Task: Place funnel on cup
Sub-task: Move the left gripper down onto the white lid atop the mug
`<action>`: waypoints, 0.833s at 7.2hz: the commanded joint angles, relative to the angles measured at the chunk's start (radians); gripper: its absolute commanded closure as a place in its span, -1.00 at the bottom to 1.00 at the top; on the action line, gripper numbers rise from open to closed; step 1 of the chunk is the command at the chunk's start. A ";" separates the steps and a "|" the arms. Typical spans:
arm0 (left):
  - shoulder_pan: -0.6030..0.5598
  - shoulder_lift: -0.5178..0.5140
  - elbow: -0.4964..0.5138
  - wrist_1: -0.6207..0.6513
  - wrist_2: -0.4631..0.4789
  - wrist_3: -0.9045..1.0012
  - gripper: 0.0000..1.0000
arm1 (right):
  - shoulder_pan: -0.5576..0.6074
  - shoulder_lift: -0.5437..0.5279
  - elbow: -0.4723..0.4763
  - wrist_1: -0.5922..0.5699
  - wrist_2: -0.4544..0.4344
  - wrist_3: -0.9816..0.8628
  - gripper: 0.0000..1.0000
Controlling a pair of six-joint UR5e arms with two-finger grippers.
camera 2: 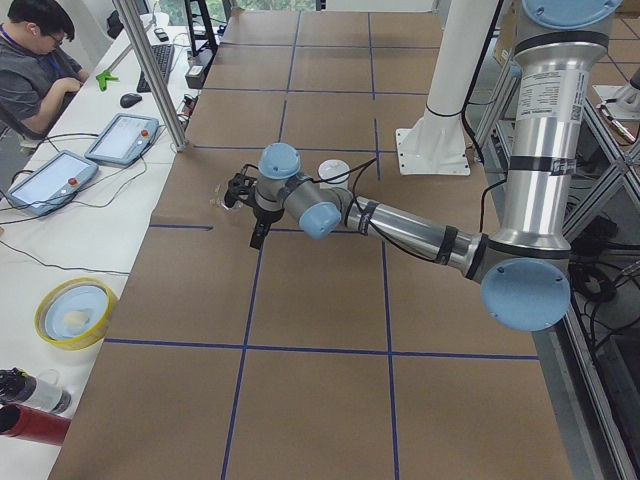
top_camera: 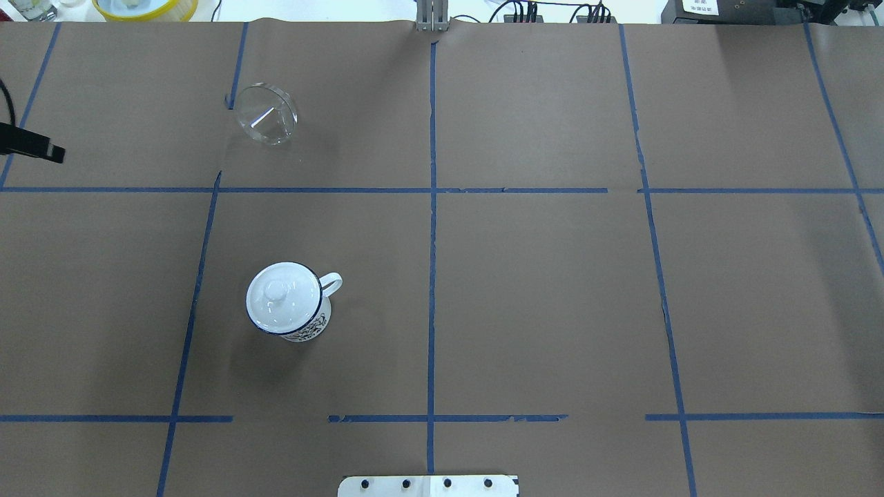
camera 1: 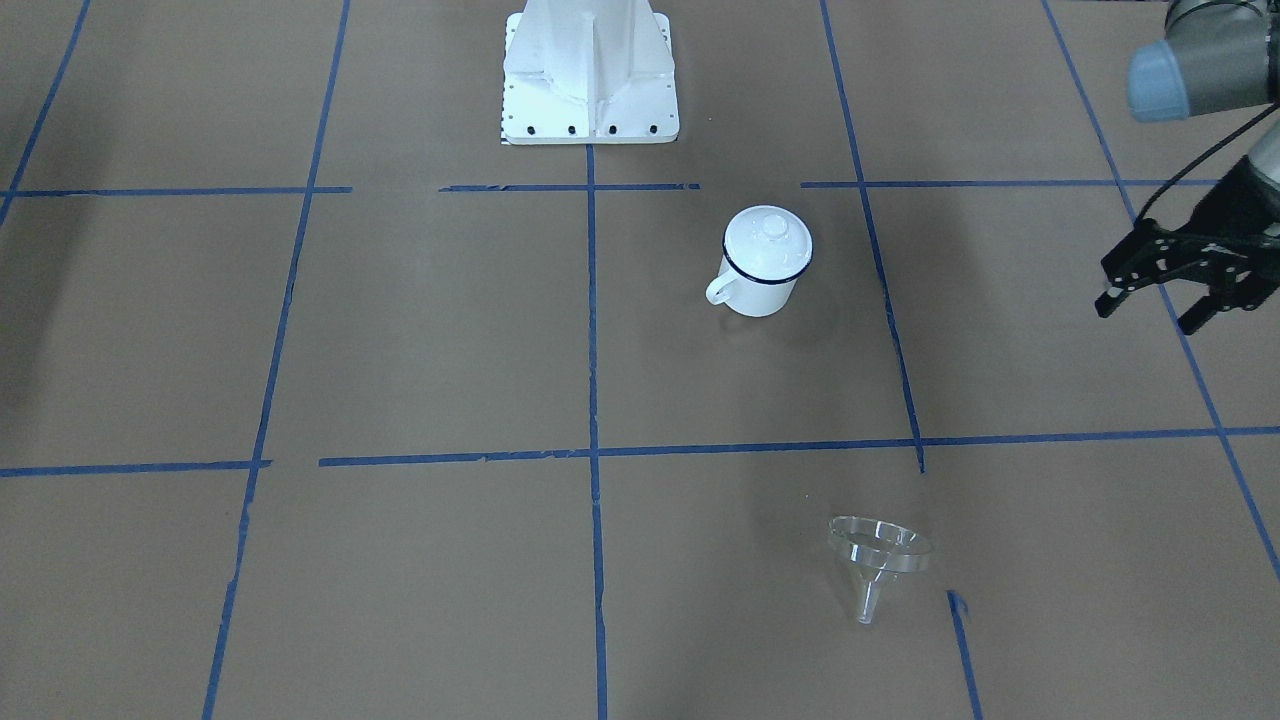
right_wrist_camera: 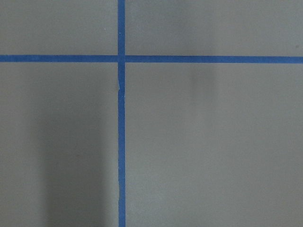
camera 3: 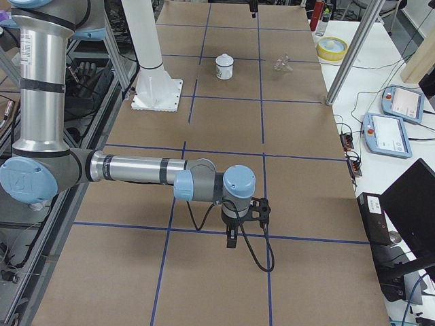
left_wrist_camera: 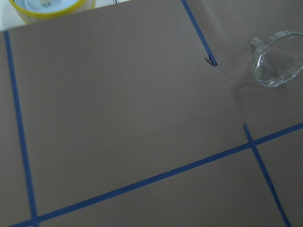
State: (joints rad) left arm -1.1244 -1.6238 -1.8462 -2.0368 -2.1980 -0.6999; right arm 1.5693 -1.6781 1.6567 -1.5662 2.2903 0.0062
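Our left tool (camera 1: 1150,312) hangs parted; the right tool (camera 3: 232,239) does too; funnel (camera 1: 880,556) lies tipped, far left on the desk (camera 1: 400,350); the lid (camera 1: 768,238) capping the cup (camera 1: 760,285) could block seating.

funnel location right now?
Overhead view: the funnel lies on its side on the robot's left half of the table, past the blue tape line beyond the lidded mug.
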 commanded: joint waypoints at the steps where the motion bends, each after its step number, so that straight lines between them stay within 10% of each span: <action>1: 0.256 -0.005 -0.137 0.004 0.117 -0.377 -1.00 | 0.000 0.000 0.000 0.000 0.000 0.000 -1.00; 6: 0.632 -0.361 -0.285 0.581 0.339 -0.788 -1.00 | 0.000 0.000 0.000 0.000 0.000 0.000 -1.00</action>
State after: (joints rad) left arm -0.5418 -1.9081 -2.1281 -1.5627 -1.8945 -1.4378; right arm 1.5693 -1.6777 1.6567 -1.5662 2.2902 0.0061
